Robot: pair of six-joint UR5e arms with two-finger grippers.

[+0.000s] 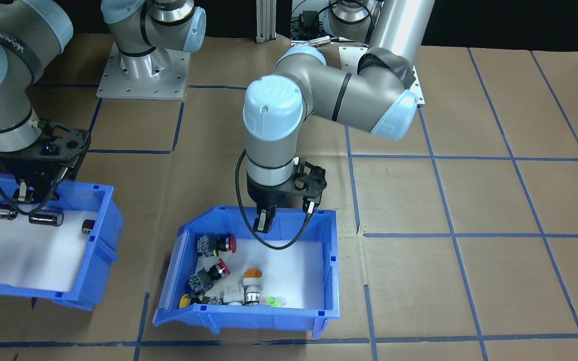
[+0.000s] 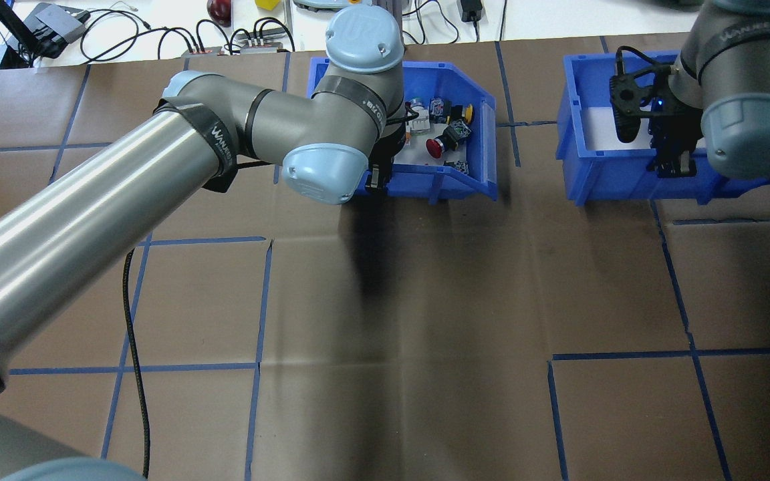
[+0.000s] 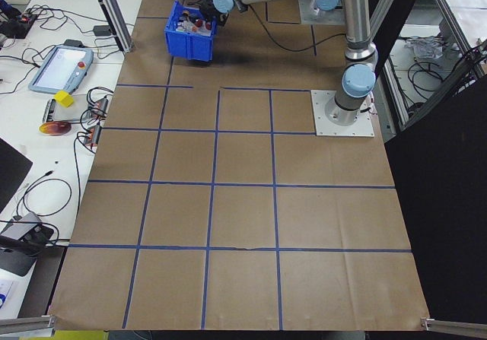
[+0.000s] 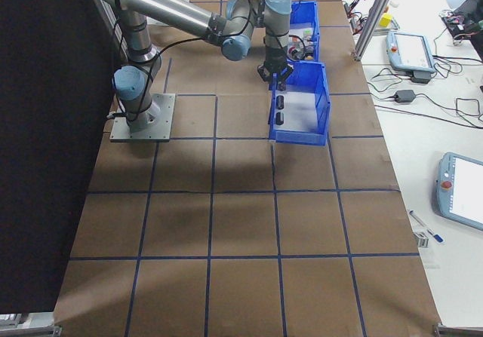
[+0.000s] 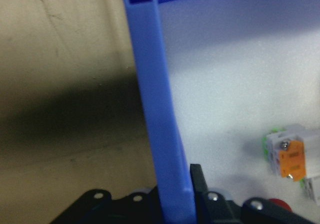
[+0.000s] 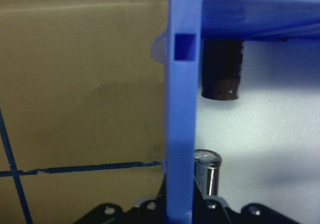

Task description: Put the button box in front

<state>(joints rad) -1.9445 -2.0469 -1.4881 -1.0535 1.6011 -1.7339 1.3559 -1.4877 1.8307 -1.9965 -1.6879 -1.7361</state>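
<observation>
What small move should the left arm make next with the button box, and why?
Probably pull the button box slowly toward the robot's side. The left gripper straddles its rear wall, apparently clamped, and bare table lies between bin and robot base.

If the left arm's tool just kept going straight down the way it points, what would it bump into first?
It is already there: the left tool straddles the back wall of the button box, one finger on each side. Pushed further down, the wall's top edge would probably meet the tool's palm; the inner finger would reach the white liner.
</observation>
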